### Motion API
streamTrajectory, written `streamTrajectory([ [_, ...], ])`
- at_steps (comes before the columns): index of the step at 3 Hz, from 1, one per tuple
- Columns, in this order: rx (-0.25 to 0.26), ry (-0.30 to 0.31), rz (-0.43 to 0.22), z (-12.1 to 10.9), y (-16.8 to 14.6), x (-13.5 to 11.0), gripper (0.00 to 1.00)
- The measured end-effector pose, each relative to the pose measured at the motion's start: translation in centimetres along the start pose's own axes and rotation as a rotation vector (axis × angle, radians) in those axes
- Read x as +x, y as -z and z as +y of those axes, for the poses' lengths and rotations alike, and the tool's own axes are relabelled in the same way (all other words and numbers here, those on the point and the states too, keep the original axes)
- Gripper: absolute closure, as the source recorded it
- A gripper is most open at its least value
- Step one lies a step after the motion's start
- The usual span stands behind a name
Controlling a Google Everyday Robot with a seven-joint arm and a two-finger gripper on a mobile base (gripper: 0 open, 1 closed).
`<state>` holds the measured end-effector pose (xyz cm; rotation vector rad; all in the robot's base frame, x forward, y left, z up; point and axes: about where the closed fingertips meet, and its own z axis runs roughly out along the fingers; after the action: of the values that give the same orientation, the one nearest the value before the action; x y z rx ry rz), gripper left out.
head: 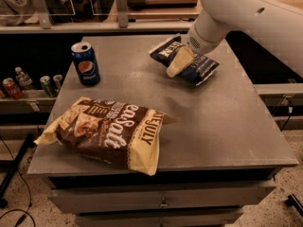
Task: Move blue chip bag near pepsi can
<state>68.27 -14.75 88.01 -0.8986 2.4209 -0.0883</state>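
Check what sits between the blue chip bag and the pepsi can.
Only bare table, per the camera view. The gripper is at the blue chip bag.

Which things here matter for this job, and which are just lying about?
Job: blue chip bag, far right of the table; pepsi can, far left; gripper, over the blue chip bag.
Lying about: brown Sea Salt chip bag, front left; red can, green cans and small bottle on the side shelf.
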Motion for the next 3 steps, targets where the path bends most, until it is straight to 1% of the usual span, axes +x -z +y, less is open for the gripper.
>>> streamTrajectory([
  [1, 0.007, -0.017, 0.009, -0.44, -1.46, 0.37, 0.18],
  [2, 0.006, -0.027, 0.011, -0.8, -2.24, 0.65, 0.41],
  [3, 0.012, -0.037, 0.006, -1.27, -2.21, 0.86, 0.63],
])
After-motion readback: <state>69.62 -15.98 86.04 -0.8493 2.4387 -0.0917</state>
